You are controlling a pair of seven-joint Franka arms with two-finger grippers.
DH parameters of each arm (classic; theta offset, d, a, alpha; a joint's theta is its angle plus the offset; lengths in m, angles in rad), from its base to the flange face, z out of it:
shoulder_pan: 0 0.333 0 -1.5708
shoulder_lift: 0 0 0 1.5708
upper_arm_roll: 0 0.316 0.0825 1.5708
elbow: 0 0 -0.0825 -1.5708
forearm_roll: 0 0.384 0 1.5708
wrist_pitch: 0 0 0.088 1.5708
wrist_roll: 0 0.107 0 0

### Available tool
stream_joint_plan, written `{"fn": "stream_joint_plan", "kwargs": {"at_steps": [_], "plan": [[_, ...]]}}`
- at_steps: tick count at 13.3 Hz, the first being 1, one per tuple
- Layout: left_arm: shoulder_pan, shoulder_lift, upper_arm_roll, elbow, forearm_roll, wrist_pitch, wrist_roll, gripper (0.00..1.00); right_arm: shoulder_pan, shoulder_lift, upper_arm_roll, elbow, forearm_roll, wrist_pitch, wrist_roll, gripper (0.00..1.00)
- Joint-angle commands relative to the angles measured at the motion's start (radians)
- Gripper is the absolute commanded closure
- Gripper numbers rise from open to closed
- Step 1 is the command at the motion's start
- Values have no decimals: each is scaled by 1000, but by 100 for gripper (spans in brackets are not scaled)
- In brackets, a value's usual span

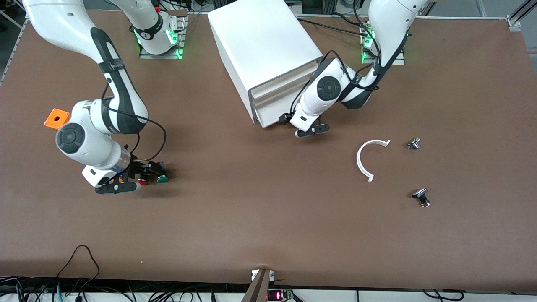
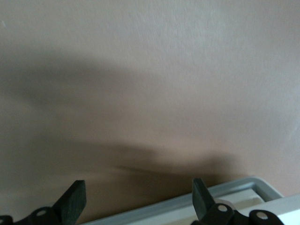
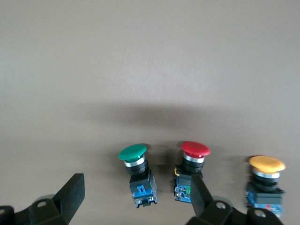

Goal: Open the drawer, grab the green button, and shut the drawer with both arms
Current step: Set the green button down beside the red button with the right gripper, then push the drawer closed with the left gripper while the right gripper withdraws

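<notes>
While drawers sit shut, green button (image 3: 136, 171) rests on table (image 1: 251, 201).

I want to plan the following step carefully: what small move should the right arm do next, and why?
Probably lower the right pincer. Its fingers stand open well above the green button, which rests on the table beside the red button, so they must come down to reach it. The left pincer moves open at the cabinet.
</notes>
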Motion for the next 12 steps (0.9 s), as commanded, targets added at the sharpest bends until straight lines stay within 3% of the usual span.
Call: {"fn": "stream_joint_plan", "kwargs": {"at_steps": [1, 6, 12], "plan": [[-24, -26, -21, -27, -1, -8, -55, 0, -12, -117, 7, -5, 12, -102, 38, 0], [-24, -26, -60, -27, -1, -8, -81, 0, -12, -204, 5, 166, 7, -496, 80, 0], [-33, -24, -64, -29, -1, -8, -83, 0, -15, -337, -12, 182, -45, -606, 62, 0]]}}
